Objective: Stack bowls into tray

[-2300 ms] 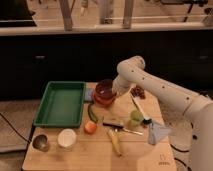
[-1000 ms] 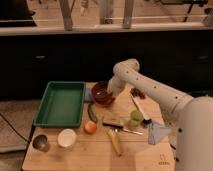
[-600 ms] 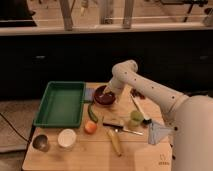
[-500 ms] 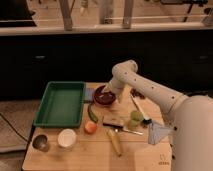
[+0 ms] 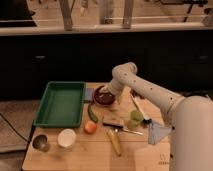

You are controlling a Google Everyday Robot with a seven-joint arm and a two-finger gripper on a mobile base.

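A dark red bowl (image 5: 102, 97) with an orange-red outside sits on the wooden table just right of the green tray (image 5: 60, 102), which holds nothing. My gripper (image 5: 109, 92) hangs from the white arm and is down at the bowl's right rim, partly covering it. A white bowl (image 5: 66, 138) stands near the table's front left, below the tray.
A metal cup (image 5: 40, 142) stands left of the white bowl. An orange (image 5: 90, 128), a green vegetable (image 5: 92, 112), a banana (image 5: 115, 141), cutlery (image 5: 122, 128), a green cup (image 5: 135, 118), a brush (image 5: 139, 107) and a grey napkin (image 5: 159, 134) lie right of the tray.
The arm has swung a little to the left and the gripper has come down with the red bowl. The bowl has been set down on the table.
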